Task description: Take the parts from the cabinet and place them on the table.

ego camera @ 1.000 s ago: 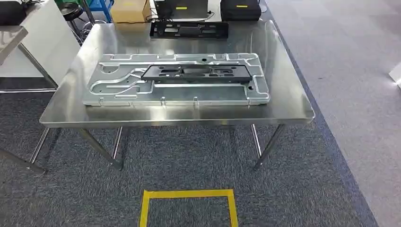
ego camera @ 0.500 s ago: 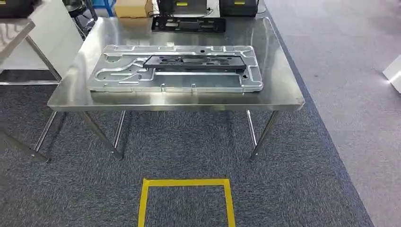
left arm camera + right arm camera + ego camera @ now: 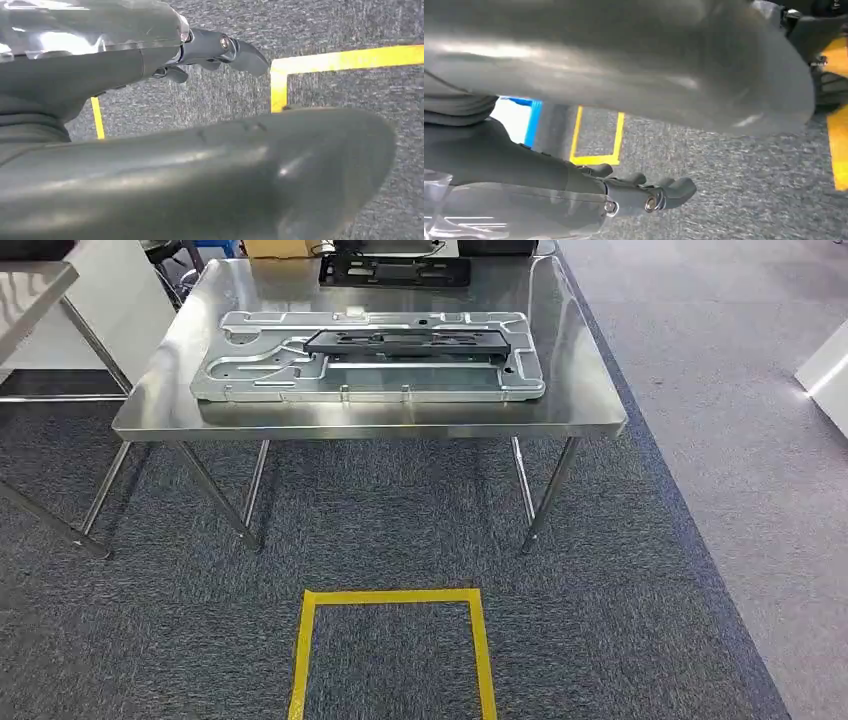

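- Already two parts lie on the steel table (image 3: 590, 415): a long black bracket (image 3: 410, 340) rests on top of a large silver plate (image 3: 370, 375), which lies flat near the table's front edge.
- Beyond them, at the far edge of the table, lies a second black bracket (image 3: 393, 271), well apart from the silver plate.
- Neither part is in a hand, and no cabinet can be seen from the head view.
- On the grey carpet in front of the table, a yellow tape square (image 3: 390, 640) marks the floor.
- Seen from its wrist, the left hand (image 3: 210, 52) hangs over the carpet with fingers loosely extended and nothing between them.
- Likewise the right hand (image 3: 644, 192) hangs over the carpet, fingers slightly curled but apart, holding nothing.
- My judgement: the step in hand is the one between a placing and a fetching, with the robot standing off from the table and both hands free.
- If more parts remain, the next move calls for turning toward the cabinet, walking to it, and raising an arm to grasp a part there; how many are left I cannot tell.
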`<action>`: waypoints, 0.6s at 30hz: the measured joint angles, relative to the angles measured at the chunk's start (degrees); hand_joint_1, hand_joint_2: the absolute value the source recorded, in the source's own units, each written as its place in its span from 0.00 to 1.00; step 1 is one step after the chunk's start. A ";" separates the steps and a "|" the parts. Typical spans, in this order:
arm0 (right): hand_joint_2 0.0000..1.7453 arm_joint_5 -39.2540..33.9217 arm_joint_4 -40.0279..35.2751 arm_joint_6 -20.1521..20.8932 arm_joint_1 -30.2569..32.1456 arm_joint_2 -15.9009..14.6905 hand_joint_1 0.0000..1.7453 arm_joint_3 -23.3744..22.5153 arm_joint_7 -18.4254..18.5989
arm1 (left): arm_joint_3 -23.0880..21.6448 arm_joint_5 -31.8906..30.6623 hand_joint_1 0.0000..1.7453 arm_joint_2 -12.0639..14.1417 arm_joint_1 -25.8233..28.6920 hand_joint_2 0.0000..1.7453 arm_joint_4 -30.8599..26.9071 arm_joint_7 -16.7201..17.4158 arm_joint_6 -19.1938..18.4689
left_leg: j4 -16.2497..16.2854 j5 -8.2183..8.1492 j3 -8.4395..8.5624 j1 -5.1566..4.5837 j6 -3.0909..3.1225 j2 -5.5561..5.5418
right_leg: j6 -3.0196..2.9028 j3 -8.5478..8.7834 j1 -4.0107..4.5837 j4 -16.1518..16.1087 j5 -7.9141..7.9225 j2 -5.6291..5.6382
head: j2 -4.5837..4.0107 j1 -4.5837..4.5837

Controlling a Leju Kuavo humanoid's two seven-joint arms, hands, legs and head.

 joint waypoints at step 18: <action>0.00 -0.37 0.17 -0.70 0.00 0.39 0.00 0.09 -0.90 | -0.02 -1.46 0.00 -0.31 -0.29 0.00 0.02 0.83 0.37 | -3.34 -8.47 10.97 0.42 1.65 -0.12 | 1.48 -11.18 -0.53 3.32 7.16 -0.40 | 0.00 0.00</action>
